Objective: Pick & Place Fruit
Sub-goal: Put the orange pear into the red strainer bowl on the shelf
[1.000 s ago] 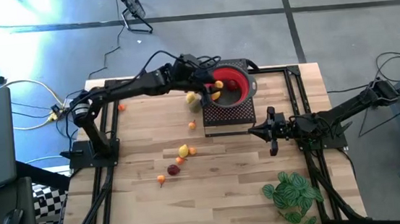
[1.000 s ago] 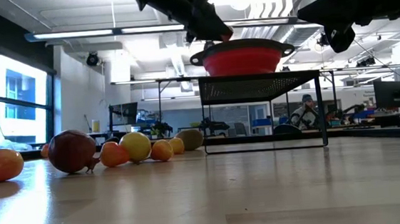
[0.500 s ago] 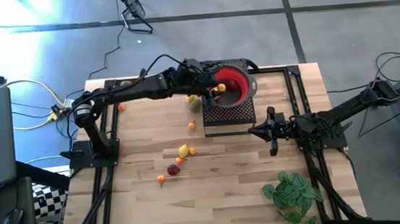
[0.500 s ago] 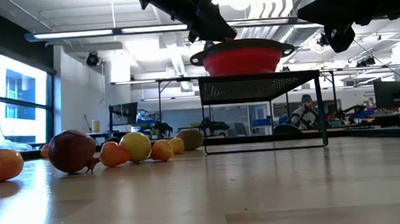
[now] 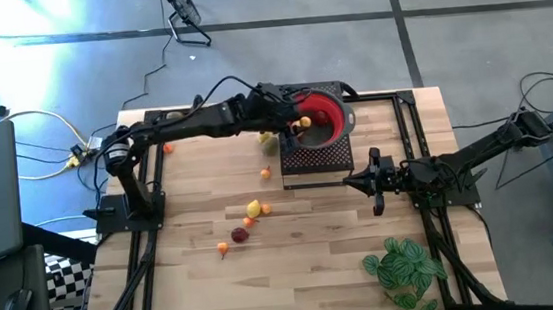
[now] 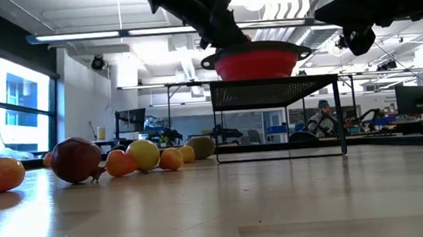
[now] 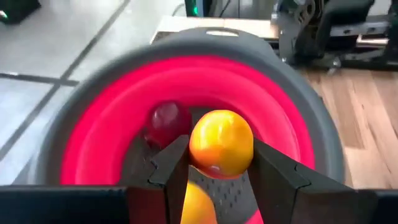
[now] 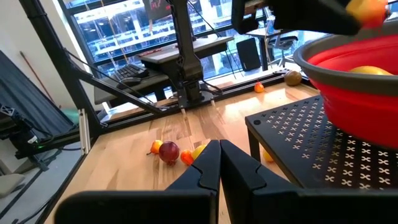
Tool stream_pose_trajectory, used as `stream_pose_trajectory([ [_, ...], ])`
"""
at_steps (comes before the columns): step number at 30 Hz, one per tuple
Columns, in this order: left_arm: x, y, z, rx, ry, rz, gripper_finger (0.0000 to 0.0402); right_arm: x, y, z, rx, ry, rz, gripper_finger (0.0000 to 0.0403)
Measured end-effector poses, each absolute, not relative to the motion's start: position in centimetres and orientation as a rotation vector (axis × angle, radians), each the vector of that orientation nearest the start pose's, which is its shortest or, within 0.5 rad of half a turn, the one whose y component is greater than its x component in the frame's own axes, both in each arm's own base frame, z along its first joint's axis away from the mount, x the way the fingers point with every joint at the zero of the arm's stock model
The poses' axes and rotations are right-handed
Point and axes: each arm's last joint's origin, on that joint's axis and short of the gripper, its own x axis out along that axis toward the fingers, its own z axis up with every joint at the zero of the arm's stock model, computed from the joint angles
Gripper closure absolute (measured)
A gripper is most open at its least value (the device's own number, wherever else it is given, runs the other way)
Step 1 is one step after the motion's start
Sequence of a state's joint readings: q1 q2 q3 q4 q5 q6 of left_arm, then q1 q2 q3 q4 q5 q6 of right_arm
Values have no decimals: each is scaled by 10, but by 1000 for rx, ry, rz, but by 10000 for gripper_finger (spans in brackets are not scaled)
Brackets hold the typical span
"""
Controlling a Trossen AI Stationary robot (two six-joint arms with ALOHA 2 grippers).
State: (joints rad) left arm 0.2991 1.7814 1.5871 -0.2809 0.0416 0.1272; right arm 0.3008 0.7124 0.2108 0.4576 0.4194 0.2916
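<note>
Left wrist view is showing the left gripper clamping an orange-yellow fruit right over the red bowl. Placing step looks nearly done; next move is calling for opening the jaws. Right gripper is waiting at 3 o'clock, fingers together. Remaining fruit is sitting mid-table.

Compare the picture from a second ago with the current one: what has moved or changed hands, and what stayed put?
The left hand, shut on a yellow-orange fruit, has sunk slightly, still over the red bowl. It has not let go. The right hand stayed shut and parked by the black stand. The loose fruits on the table and the green plant did not move.
</note>
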Motion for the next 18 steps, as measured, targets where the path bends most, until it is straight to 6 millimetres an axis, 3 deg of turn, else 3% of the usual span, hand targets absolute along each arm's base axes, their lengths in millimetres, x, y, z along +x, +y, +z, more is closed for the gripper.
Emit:
stream_pose_trajectory([
  [12, 400, 120, 320, 46, 511, 226, 258, 154, 36, 206, 271, 35, -126, 401],
  [18, 401, 121, 323, 55, 483, 227, 236, 154, 36, 205, 268, 44, -127, 401],
])
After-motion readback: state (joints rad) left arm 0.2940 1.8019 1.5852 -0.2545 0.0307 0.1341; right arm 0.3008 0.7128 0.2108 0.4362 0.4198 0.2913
